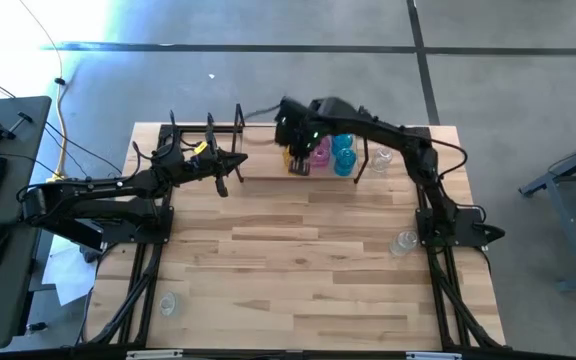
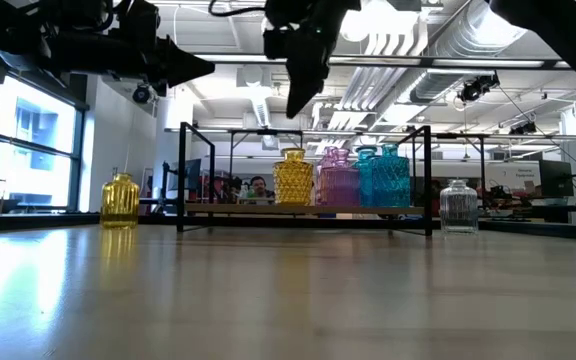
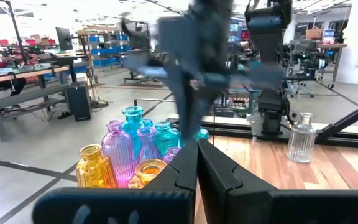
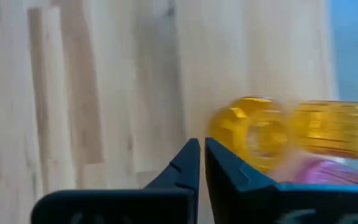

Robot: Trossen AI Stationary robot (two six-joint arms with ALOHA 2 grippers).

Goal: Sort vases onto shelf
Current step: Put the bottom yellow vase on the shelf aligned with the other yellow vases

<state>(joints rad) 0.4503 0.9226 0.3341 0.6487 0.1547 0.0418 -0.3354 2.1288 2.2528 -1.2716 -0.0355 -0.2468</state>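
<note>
From the high view, your right gripper (image 1: 298,152) hangs over the shelf (image 1: 258,178) at the far edge of the worktop (image 1: 298,270), right at the left end of the vase cluster, above the amber vase (image 1: 297,163); pink vase (image 1: 320,152) and cyan vases (image 1: 343,153) sit just beside it, touching or nearly so. A clear vase (image 1: 382,158) stands off the cluster's right end, another clear vase (image 1: 404,242) near the right arm's base, a third (image 1: 167,303) near the front left corner. Your left gripper (image 1: 230,168) waits over the shelf's left part, fingers clenched on nothing. Low view: the right gripper (image 2: 301,95) points down, tip clear above the amber vase (image 2: 293,178), not touching; that vase stands upright on the shelf board, long axis vertical, neck straight under the fingers. A second amber vase (image 2: 120,200) stands alone on the worktop, well left of the shelf frame and nearer your left arm. Left wrist view: fingers (image 3: 185,165) pressed together, empty, aimed at the coloured cluster with the blurred right arm above it. Right wrist view: fingers (image 4: 188,163) pinched shut, holding nothing; the amber vase mouth (image 4: 253,134) lies just beside and past the tips, seen from above. Judgement: the lone amber vase is the next pick, and your left arm is nearer.
</note>
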